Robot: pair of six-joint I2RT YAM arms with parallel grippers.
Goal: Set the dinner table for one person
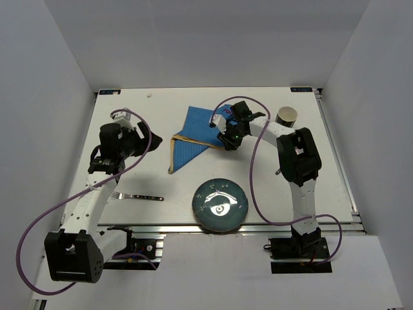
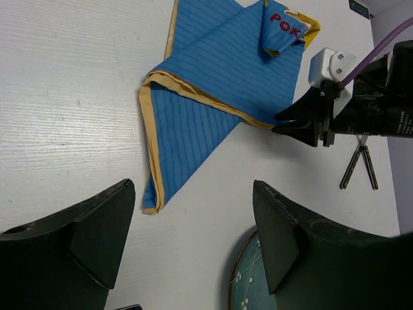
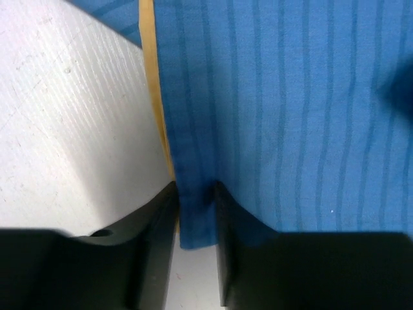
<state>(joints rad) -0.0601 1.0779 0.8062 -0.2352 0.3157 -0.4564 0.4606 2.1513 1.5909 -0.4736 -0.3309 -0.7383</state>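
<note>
R gripper (image 3: 195, 213): fingers nearly closed, pinching the yellow-trimmed edge of the blue placemat (image 1: 193, 132), which lies folded at far centre. L gripper (image 2: 193, 194): fingers wide apart, nothing between them, above the dinner table (image 1: 161, 106) left of the mat. The table is white w/ a metal rail in front and spans the view under both arms, w/ plain grey walls around. Cup (image 1: 287, 117) far right, contents can't tell. Blue plate (image 1: 221, 205) at near edge, fork (image 1: 139, 196) to its left.

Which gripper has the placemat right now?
The right gripper: its jaws pinch an edge of the blue placemat. The left gripper hangs open above the table, touching nothing.
</note>
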